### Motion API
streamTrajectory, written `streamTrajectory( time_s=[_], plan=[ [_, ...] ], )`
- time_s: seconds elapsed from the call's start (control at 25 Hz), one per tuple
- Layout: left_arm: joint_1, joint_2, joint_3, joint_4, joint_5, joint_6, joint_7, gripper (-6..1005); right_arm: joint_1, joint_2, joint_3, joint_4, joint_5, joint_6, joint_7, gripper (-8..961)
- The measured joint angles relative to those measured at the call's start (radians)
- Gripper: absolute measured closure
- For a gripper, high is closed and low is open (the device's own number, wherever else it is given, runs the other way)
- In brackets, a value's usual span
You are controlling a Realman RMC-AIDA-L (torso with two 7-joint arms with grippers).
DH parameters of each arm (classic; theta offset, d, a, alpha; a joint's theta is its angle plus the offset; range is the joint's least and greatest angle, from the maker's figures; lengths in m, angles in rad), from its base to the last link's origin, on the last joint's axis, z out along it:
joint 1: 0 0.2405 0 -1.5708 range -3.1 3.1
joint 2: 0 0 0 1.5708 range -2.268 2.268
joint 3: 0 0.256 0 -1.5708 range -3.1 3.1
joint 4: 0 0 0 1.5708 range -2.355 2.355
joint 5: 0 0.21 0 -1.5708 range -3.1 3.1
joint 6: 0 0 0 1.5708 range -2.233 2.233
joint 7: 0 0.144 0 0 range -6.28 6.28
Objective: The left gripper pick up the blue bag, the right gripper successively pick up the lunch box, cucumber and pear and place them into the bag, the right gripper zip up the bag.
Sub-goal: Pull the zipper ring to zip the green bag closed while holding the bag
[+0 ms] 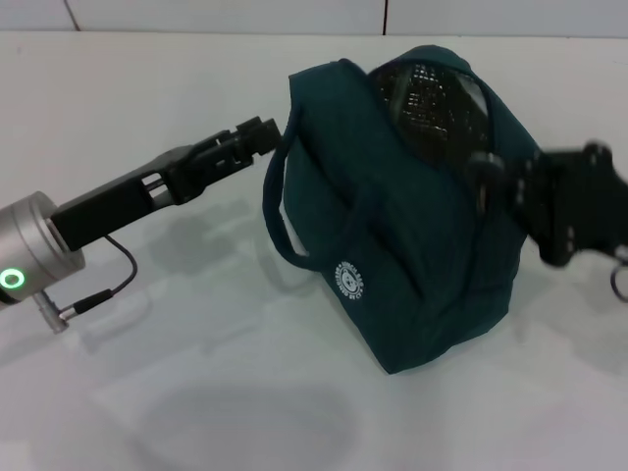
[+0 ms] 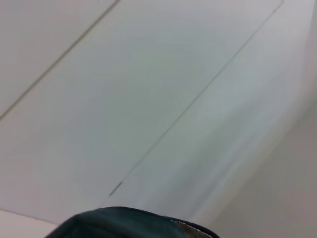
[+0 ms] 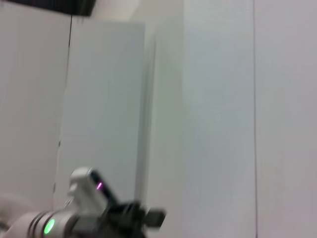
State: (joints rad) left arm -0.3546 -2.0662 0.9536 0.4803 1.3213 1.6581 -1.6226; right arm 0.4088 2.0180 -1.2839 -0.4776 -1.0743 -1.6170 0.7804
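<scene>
The blue bag point(image 1: 392, 206) stands on the white desk point(image 1: 196, 392), mouth partly open. The left end effector point(image 1: 263, 135) sits open beside its left edge; the right end effector point(image 1: 491, 182), grip unclear, meets the zip. A hard tug could topple the bag.

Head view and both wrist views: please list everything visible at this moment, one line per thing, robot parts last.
blue bag: one, dark teal with a white round logo, on the table centre-right, top still open on a dark interior; its edge also shows in the left wrist view.
table: one, white, under the bag.
wall panels: white, behind the table.
left claw: one, black on a silver wrist, at the bag's left upper edge.
right claw: one, black, at the bag's right upper side near the opening.
</scene>
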Motion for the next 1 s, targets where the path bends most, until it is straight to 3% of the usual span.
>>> streamTrajectory(
  time_s=[0.36, 0.8, 1.0],
  plan=[
    [0.024, 0.002, -0.009, -0.002, 0.007, 0.007, 0.012, 305, 0.116, 0.010, -0.041, 0.012, 0.029, 0.055, 0.006, 926],
    [0.052, 0.024, -0.009, 0.006, 0.001, 0.008, 0.014, 306, 0.231, 0.010, -0.212, 0.000, 0.133, 0.107, -0.024, 922],
    [0.059, 0.032, -0.009, 0.005, 0.006, 0.006, 0.017, 306, 0.250, 0.010, -0.272, 0.001, 0.158, 0.174, -0.038, 921]
  ],
)
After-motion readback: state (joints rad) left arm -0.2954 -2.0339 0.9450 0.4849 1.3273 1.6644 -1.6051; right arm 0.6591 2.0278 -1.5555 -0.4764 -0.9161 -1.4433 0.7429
